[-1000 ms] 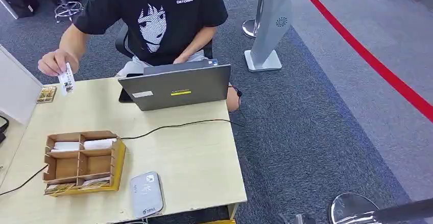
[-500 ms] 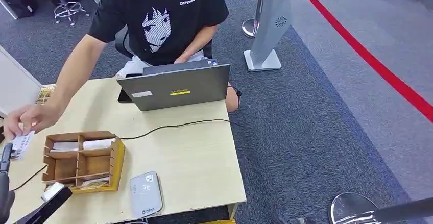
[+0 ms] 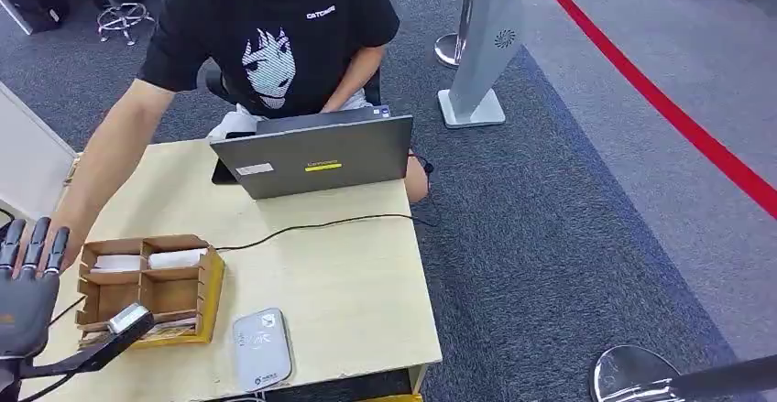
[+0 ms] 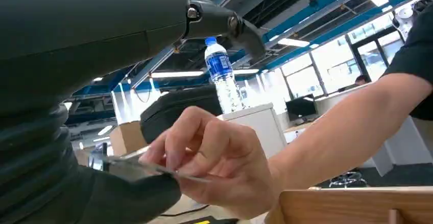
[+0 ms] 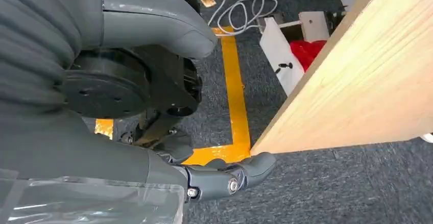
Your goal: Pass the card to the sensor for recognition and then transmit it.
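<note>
Two hands meet at the head view's lower left: the person's hand [image 4: 214, 163] offers the card [image 4: 148, 167] edge-on into the left hand [image 3: 27, 297], whose fingers [image 3: 37, 246] stand apart to receive it.

Bare desk [image 3: 339, 283] lay open at frame centre. The wooden organizer [image 3: 147, 289] blocked the lower left, the laptop [image 3: 311, 157] the upper centre, the card reader [image 3: 262, 348] the bottom edge; a cable [image 3: 311, 228] crossed between.
</note>
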`<state>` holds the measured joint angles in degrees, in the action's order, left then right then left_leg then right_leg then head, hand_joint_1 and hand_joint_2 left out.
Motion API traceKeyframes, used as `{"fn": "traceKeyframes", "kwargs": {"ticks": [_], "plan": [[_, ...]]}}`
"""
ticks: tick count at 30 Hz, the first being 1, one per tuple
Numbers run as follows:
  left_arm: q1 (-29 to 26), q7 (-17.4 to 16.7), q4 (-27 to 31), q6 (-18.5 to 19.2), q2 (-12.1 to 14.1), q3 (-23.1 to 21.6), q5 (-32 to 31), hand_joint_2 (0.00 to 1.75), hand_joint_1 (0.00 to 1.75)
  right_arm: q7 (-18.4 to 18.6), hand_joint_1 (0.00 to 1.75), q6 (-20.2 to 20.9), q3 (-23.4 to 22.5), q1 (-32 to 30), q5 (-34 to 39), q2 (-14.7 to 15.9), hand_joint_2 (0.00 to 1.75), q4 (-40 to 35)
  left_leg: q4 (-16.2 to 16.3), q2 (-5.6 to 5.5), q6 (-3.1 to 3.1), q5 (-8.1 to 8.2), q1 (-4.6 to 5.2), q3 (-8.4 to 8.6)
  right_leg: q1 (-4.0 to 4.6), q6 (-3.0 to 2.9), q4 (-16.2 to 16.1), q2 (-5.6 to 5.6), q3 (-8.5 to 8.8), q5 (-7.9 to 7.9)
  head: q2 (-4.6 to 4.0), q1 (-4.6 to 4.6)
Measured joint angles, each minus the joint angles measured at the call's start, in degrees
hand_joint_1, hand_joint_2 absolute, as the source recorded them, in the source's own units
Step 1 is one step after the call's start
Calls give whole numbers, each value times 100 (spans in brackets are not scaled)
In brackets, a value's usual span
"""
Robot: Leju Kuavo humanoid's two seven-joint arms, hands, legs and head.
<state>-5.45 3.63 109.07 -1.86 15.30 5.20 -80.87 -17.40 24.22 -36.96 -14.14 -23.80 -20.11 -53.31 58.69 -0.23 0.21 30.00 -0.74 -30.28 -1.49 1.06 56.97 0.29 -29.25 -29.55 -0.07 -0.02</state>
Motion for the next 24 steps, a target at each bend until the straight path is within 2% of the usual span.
{"fn": "traceKeyframes", "kwargs": {"ticks": [15,17,20,21,22,24], "plan": [[116,-61,-35,-122,-13,-142,85,175,175,-177,0,2,-6,10,0,4,175,66,0,3,0,1,0,-2,0,0,0,4,-2,0,0,0],[112,-66,-35,-131,-13,-142,103,175,175,-324,0,-24,9,8,-169,4,175,59,0,2,0,1,0,-3,0,0,0,4,-2,0,0,0],[14,-72,58,-184,-37,-140,175,175,175,-797,0,-349,127,7,-651,4,175,-104,0,7,0,1,0,-3,0,0,1,8,-3,0,0,0],[-55,-72,132,-197,-57,-140,199,175,175,-842,0,-453,160,7,-686,4,175,-180,0,8,0,1,1,-3,0,0,0,8,-3,0,0,0],[-112,-68,217,-214,-98,-140,225,175,175,-855,0,-589,201,7,-702,7,175,-263,0,8,0,1,1,-4,0,0,0,7,-3,0,0,-2],[-230,-15,400,-280,-164,-138,238,175,175,-600,0,-1167,317,8,-500,11,175,-470,0,4,0,1,1,-6,-1,0,-1,3,-3,0,0,0]]}}
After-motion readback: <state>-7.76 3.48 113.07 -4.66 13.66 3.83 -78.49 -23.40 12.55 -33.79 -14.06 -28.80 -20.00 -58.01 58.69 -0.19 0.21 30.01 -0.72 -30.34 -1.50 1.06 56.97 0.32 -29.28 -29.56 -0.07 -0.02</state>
